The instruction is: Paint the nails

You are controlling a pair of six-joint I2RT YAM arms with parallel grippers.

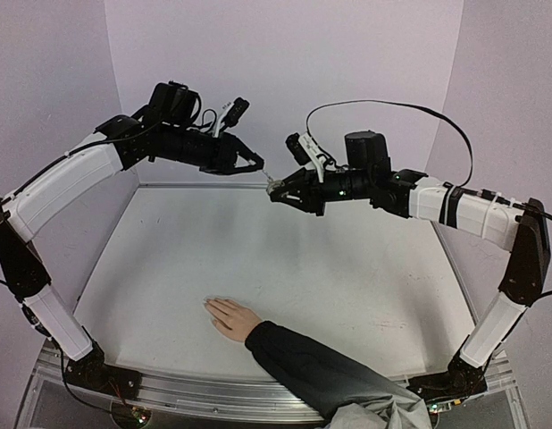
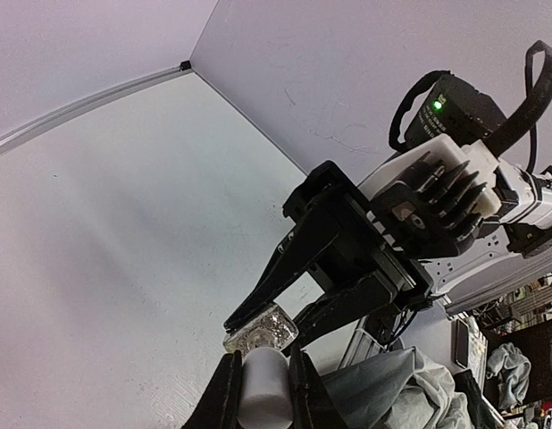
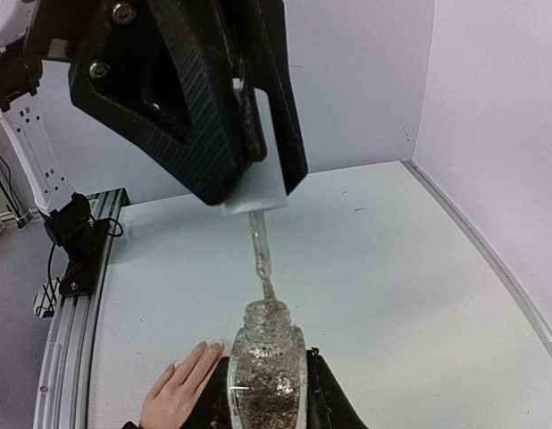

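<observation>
Left end effector (image 2: 263, 362) pinches brush cap (image 3: 261, 186), right end effector (image 3: 269, 398) clamps glitter polish bottle (image 3: 267, 371). Lift brush (image 3: 261, 257) straight, wipe excess on neck before reaching hand (image 1: 230, 317).

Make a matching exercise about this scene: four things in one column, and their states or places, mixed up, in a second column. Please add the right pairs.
Things
1. left robot hand
2. right robot hand
3. person's hand
4. brush

States or places
A. lies flat on the table
B. shut on the glitter bottle
C. tip in the bottle's neck
D. shut on the white cap

Pairs: 1-D, 2-B, 3-A, 4-C
</observation>
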